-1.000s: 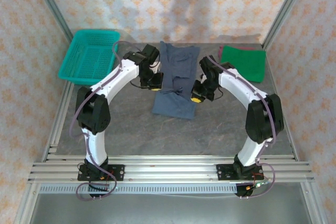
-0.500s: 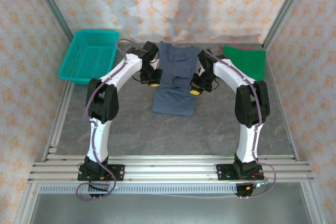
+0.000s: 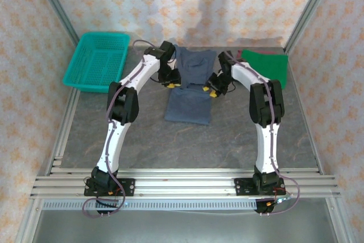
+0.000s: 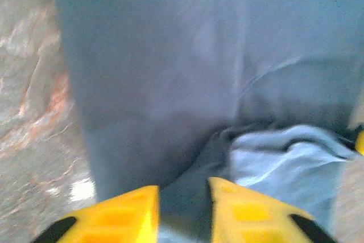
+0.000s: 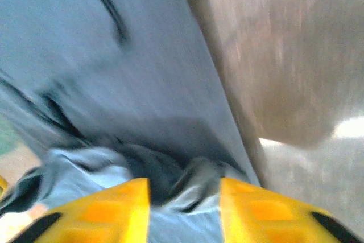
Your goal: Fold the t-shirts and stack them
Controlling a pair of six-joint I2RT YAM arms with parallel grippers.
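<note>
Counting three t-shirts, one teal mesh basket (image 3: 98, 61), two grippers. Spotting the slate-blue t-shirt (image 3: 189, 106) mid-table, long axis running near to far, one short end toward the back wall. Finding the green t-shirt (image 3: 264, 66) folded flat at the far right corner, well apart from the basket at far left. Seeing left gripper (image 4: 183, 194) and right gripper (image 5: 185, 189) at the blue cloth's side edges, both released, yellow fingers parted, bunched fabric in each gap.

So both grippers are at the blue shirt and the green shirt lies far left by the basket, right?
Not quite: the top view shows the green shirt at the far right, the basket at the far left. The left gripper and right gripper are at the blue shirt.
</note>
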